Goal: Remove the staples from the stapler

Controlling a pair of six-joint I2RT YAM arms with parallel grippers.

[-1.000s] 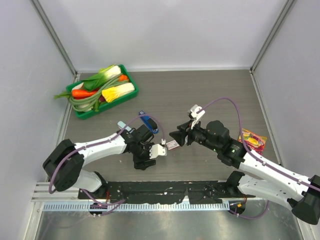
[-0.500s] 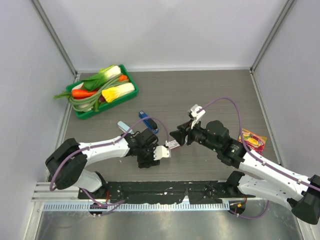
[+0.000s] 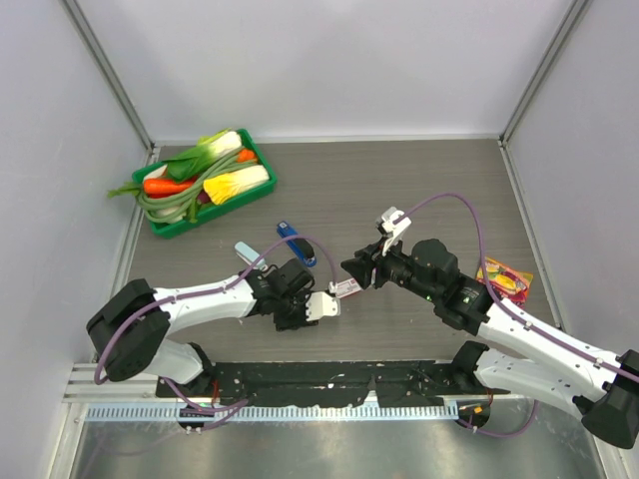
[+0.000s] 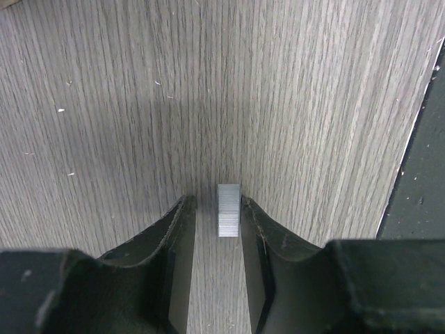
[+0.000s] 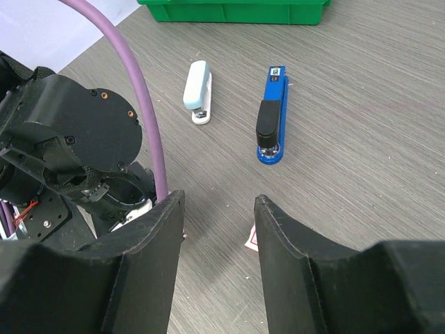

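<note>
left arm: reaches from the near-left base across the table [image 3: 419, 180] toward the middle, wrist bent down, low over the wood
left gripper [image 4: 217, 203]: pointing down at the tabletop, jaws narrow, not closed
staples [image 4: 229, 210]: short grey strip flat on the table between the left fingers [image 4: 182, 233], against the right-side one, gap to the other
right arm: stretched from the near-right base to centre, wrist angled toward the left arm
right gripper [image 5: 219, 202]: above the table, jaws apart, nothing held
packet [image 3: 344, 289]: small red-white, on the table between the two grippers
blue stapler [image 5: 271, 125]: flat on the table, beyond both grippers
white stapler [image 5: 198, 90]: just beside the blue one, apart from it
green tray [image 3: 158, 222]: far-left, holds vegetables
</note>
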